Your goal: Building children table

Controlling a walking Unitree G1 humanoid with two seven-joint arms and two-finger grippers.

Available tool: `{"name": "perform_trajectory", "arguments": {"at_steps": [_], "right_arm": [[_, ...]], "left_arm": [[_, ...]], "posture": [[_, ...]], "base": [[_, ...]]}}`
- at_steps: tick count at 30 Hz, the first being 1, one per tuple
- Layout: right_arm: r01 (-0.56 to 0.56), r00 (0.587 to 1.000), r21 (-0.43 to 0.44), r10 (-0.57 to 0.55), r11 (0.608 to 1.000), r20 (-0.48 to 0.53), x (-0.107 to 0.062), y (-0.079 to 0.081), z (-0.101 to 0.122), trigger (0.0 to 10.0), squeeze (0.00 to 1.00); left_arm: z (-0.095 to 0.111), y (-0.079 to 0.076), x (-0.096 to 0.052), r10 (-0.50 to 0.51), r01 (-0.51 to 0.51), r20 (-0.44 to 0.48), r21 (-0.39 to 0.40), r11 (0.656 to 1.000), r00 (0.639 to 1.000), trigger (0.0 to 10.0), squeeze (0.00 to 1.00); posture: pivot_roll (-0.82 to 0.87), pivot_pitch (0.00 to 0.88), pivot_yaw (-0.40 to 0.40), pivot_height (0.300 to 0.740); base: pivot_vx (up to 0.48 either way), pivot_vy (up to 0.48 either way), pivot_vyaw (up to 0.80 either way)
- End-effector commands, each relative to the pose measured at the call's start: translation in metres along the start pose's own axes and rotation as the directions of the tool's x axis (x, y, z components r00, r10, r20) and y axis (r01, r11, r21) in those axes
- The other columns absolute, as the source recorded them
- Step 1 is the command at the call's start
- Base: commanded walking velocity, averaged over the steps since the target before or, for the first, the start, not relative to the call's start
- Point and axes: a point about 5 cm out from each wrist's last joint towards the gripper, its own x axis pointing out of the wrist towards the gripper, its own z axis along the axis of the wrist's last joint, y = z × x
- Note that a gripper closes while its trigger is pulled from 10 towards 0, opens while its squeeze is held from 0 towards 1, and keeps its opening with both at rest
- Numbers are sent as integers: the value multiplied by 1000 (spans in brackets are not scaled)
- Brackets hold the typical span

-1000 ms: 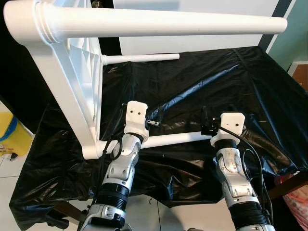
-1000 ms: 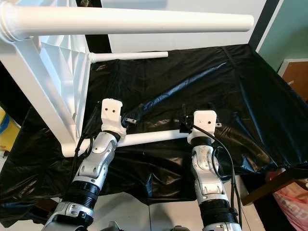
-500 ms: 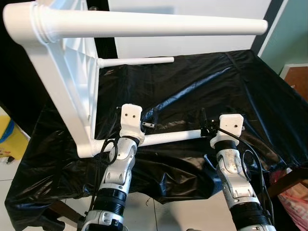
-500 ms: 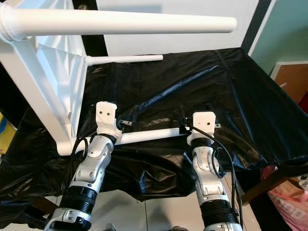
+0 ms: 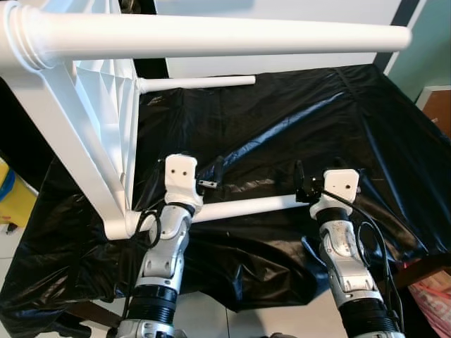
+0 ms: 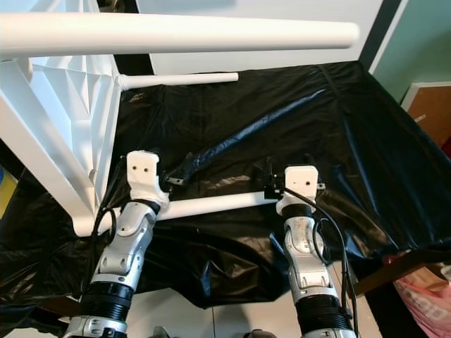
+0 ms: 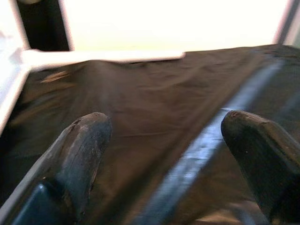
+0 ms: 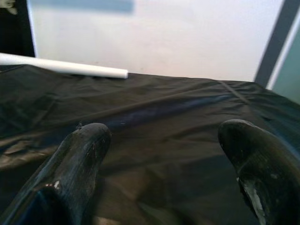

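over the black-draped bench (image 5: 366, 127) i hover both spread-open hands, left hand (image 7: 161, 140) and right hand (image 8: 164, 150), above the table leg (image 5: 243, 206); next, grasp it.

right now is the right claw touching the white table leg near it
Cannot tell. In the right eye view the lower leg ends right at the right claw's wrist block, hiding any gap. The right wrist view shows its fingers spread over black sheet.

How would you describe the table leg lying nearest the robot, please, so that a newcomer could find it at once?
Start at the white tabletop standing on edge on the black sheet. From its lowest corner a thin white leg runs across the sheet between the left gripper and the right gripper. The other legs sit higher or farther back.
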Motion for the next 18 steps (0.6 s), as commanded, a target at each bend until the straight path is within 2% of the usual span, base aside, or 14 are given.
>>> {"name": "perform_trajectory", "arguments": {"at_steps": [1,5,18], "right_arm": [[-9,1000,-3,9,1000,-4,-3,1,-2,10000,0],[-18,1000,-28,19,999,12,-4,-1,0,10000,0],[-14,1000,-25,15,1000,6,-7,-1,-1,10000,0]], "left_arm": [[-3,3,-4,55,-55,-18,-9,998,998,10000,0],[-2,3,-17,-17,17,-21,-2,1000,1000,10000,0],[6,3,-22,-57,57,6,9,998,998,10000,0]], "posture": [[-72,18,-12,740],[-69,24,-4,740],[-62,38,-5,740]], "base": [[0,0,0],[0,0,0],[0,0,0]]}}
